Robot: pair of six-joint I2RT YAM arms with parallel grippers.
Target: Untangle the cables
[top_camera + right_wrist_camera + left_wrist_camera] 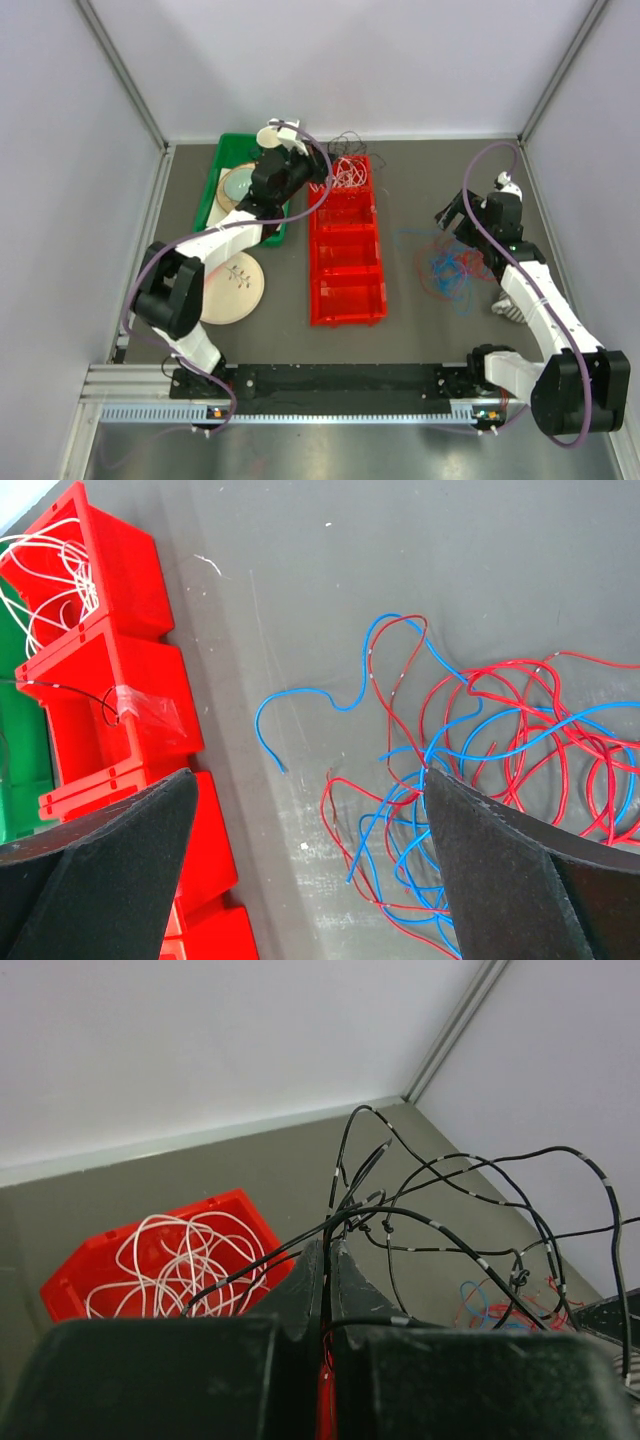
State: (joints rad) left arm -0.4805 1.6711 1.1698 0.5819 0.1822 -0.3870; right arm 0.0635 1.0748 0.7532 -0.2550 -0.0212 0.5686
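My left claw (327, 1260) is pressed together on the black cables (385, 1226), held above the far end of the red bin (75, 1280). From the pinch they rise and fan out in loose loops toward the far right corner, so they have no single long axis. The white cables (185, 1260) lie coiled in the bin's farthest compartment. The bin's row of compartments runs from near to far.

My right claw (308, 780) is spread wide and holds nothing. It hangs over the red and blue cables (500, 740), a flat tangle on the right of the table (420, 180). One blue strand trails out of the tangle toward the bin.

The table is dark grey and matte, with pale walls (360, 60) on three sides. A green tray (225, 160) sits left of the bin.
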